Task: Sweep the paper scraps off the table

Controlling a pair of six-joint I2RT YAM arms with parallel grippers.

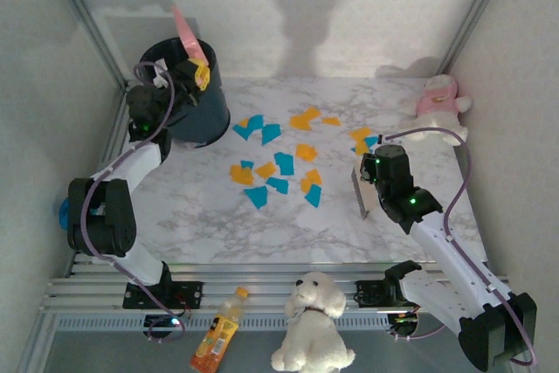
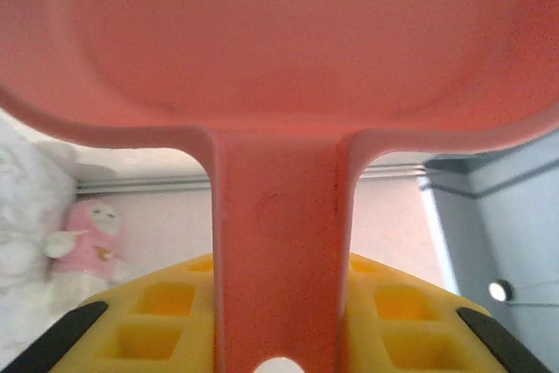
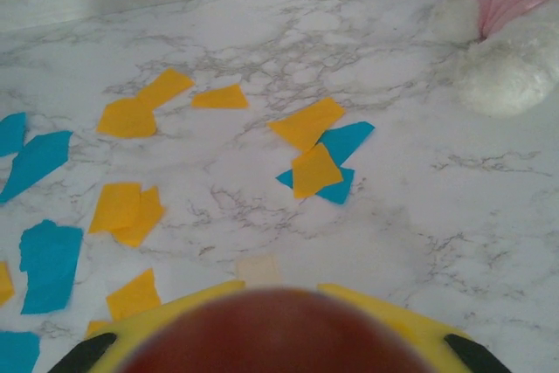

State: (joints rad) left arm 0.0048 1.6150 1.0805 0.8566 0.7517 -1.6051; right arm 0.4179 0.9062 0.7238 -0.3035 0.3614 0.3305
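On the table (image 1: 218,216), paper scraps (image 1: 284,163) crosswise.

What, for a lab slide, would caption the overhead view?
Left gripper holds a pink dustpan at a bin; right gripper holds a brush beside paper scraps on the table.

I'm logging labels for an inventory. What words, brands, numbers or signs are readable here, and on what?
No text can be read.
The bottle by the arm bases: orange label, print too blurred.
The pink plush toy: small chest mark, too small to make out.
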